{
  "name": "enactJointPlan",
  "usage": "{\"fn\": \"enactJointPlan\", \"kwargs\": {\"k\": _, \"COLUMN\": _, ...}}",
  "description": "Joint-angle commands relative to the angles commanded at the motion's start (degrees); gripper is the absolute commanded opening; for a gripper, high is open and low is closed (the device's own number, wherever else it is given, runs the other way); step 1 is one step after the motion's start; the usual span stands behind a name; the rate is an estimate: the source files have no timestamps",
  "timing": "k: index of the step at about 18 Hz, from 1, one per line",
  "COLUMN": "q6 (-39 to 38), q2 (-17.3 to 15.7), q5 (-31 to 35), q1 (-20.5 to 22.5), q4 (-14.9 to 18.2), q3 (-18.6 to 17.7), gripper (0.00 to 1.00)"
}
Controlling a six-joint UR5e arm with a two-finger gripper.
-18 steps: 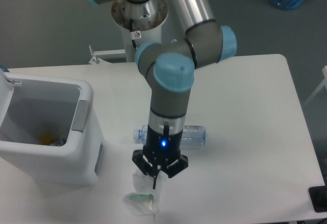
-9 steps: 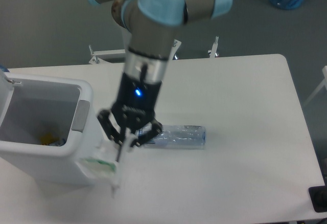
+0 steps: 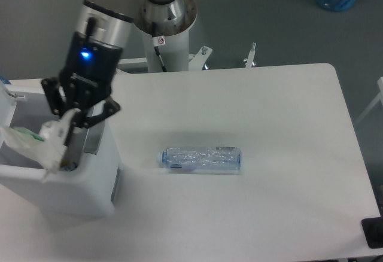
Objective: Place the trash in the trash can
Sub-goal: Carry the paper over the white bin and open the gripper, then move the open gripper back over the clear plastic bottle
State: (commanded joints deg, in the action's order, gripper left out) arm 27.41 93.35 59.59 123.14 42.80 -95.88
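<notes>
Got the end effector (image 3: 67, 120) clamped on the packet (image 3: 37, 144), hanging over the bin's (image 3: 90, 184) opening. Bottle (image 3: 201, 159) lying on its side mid desk (image 3: 287, 106), well apart. Can't make out bin contents behind the packet; left edge cut off.

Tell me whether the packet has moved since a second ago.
Yes. The packet, held by the gripper, went from the table's front edge left and up to over the bin.

A clear, pale-blue-capped bottle (image 3: 201, 159) lies on its side, cap toward nine o'clock, while the whitish packet (image 3: 37, 143) hangs over the white trash can (image 3: 72, 181).
</notes>
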Motion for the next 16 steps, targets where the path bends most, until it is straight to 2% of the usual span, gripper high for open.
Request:
{"fn": "enactJointPlan", "kwargs": {"k": 1, "q6": 0.36, "q2": -0.18, "q5": 0.00, "q1": 0.00, "q4": 0.00, "q3": -0.53, "gripper": 0.73}}
{"fn": "enactJointPlan", "kwargs": {"k": 2, "q6": 0.45, "q2": -0.27, "q5": 0.00, "q1": 0.00, "q4": 0.00, "q3": -0.62, "gripper": 0.96}}
{"fn": "enactJointPlan", "kwargs": {"k": 3, "q6": 0.28, "q2": -0.18, "q5": 0.00, "q1": 0.00, "q4": 0.09, "q3": -0.62, "gripper": 1.00}}
{"fn": "enactJointPlan", "kwargs": {"k": 8, "q6": -0.17, "q2": 0.17, "q5": -0.17, "q1": 1.04, "q4": 0.00, "q3": -0.10, "gripper": 1.00}}
{"fn": "enactJointPlan", "kwargs": {"k": 11, "q6": -0.25, "q2": 0.43, "q5": -0.44, "q1": 6.66, "q4": 0.00, "q3": -0.01, "gripper": 1.00}}
{"fn": "enactJointPlan", "kwargs": {"k": 16, "q6": -0.35, "q2": 2.98, "q5": -0.35, "q1": 14.67, "q4": -0.17, "q3": 0.34, "gripper": 1.00}}
